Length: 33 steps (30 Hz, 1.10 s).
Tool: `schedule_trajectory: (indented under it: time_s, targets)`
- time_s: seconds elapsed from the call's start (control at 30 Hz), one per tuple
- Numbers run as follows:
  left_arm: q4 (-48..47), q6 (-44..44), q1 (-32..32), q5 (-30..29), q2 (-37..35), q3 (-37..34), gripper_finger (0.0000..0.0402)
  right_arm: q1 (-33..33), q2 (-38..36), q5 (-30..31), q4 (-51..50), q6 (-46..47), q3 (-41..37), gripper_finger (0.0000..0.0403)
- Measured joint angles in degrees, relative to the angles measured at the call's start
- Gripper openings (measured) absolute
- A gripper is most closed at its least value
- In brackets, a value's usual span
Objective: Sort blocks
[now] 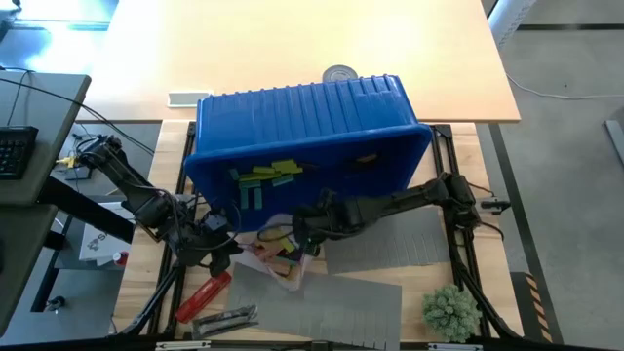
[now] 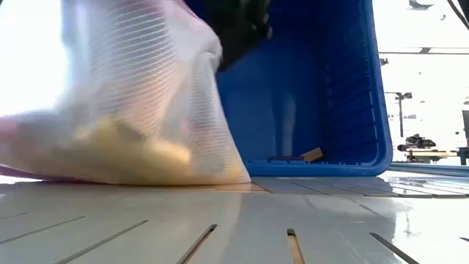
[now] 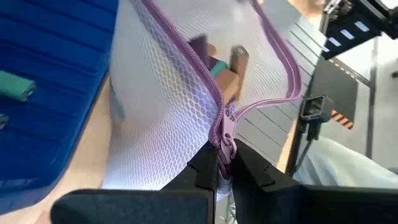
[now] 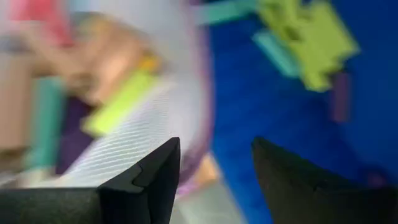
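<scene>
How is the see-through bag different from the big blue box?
The mesh bag is soft, see-through netting with a purple zipper; the blue bin is hard, ribbed and solid. The bag is smaller and lies in front of the bin's open side. The left claw pinches the bag at its zipper; nothing holds the bin. Both have blocks inside.

Low view: mesh bag [image 2: 110, 95] cut off at left and top, blocks [image 2: 139, 150] inside just blurred shapes. Right wrist view: all smeared, colours only.
</scene>
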Motion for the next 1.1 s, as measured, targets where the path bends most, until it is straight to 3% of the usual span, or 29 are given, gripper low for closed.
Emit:
schedule_trajectory:
  time_s: [0.2, 0.33, 0.47, 0.6, 0.77, 0.9, 1.1]
  targets:
    - [-5.0, -3.6, 0.9, -3.0, -0.4, 0.0, 0.0001, 4.1, -1.0, -9.5, 11.6, -6.3, 0.1, 0.0186]
    - [-5.9, -4.1, 2.6, -3.0, -0.4, 0.0, 0.0001, 6.1, 0.1, -10.8, 15.7, -7.3, 0.1, 0.0186]
    - [-6.0, -3.9, 3.1, -2.7, -0.3, 0.0, 0.0001, 6.5, 0.8, -4.9, 15.1, -0.5, 0.0, 0.0186]
    - [-6.0, -4.1, 2.9, -2.5, -0.3, 0.0, 0.0001, 6.4, 0.8, -1.9, 19.5, 14.0, 0.0, 0.0186]
    - [-6.1, -3.3, 2.7, -3.0, -0.3, 0.0, 0.0001, 9.5, 2.0, 1.7, 28.0, 11.8, 0.2, 0.0186]
    - [-6.1, -2.2, 2.7, -3.1, -0.3, 0.0, 0.0001, 10.2, 5.0, 9.4, 22.8, 16.0, 0.0, 0.0186]
    - [-6.2, -1.3, 2.7, -2.5, -0.3, 0.0, 0.0001, 9.4, 7.9, 9.1, 19.2, 21.5, 0.1, 0.0186]
